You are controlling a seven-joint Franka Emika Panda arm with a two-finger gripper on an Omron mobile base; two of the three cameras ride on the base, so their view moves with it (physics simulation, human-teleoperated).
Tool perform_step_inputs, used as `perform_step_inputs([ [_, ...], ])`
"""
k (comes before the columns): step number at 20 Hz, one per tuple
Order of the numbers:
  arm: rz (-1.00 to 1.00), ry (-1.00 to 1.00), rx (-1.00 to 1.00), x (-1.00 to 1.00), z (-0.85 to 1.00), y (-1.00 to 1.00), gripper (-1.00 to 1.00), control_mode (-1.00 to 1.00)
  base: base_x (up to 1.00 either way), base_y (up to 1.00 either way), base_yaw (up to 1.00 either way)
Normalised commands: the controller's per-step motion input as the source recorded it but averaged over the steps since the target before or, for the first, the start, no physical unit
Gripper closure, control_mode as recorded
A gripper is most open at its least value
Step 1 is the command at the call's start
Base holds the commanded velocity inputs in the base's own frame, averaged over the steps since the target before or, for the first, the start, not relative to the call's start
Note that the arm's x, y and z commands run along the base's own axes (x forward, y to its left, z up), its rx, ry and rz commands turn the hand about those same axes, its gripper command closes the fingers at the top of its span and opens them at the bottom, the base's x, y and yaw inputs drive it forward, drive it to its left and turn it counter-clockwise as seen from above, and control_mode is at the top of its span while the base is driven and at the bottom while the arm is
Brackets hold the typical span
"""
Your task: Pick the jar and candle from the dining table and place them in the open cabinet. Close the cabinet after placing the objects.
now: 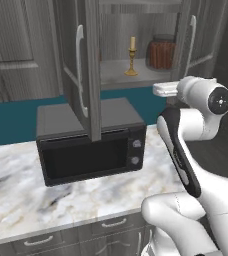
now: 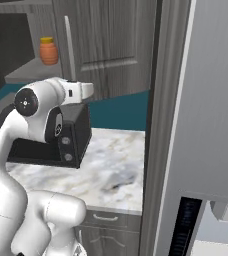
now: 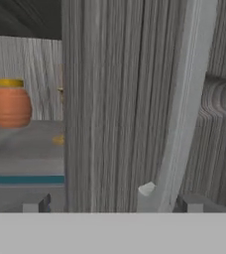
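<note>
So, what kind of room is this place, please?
Most likely a home kitchen, rendered rather than real. A black microwave stands on a marble counter, drawers sit below it, and an open wall cabinet above holds a candle and a jar.

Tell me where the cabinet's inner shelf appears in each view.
Left base view: top centre, shelf bearing candle and jar.
Right base view: upper left, under the orange bottle.
Hand view: left, mid-height, under the same bottle.
Shared landmark: the orange bottle; the microwave links both base views.
</note>
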Motion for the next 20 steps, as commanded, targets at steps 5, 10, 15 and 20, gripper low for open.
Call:
perform_step_inputs([
  [5, 0.00, 0.00, 0.00, 0.64, 0.00, 0.00, -1.00, -1.00, 0.00, 0.00, 0.00],
  [10, 0.00, 0.06, 0.00, 0.66, 0.00, 0.00, -1.00, -1.00, 0.00, 0.00, 0.00],
  [15, 0.00, 0.07, 0.00, 0.75, -0.02, 0.00, -1.00, -1.00, 0.00, 0.00, 0.00],
  [20, 0.00, 0.04, 0.00, 0.76, -0.11, 0.00, -1.00, -1.00, 0.00, 0.00, 0.00],
])
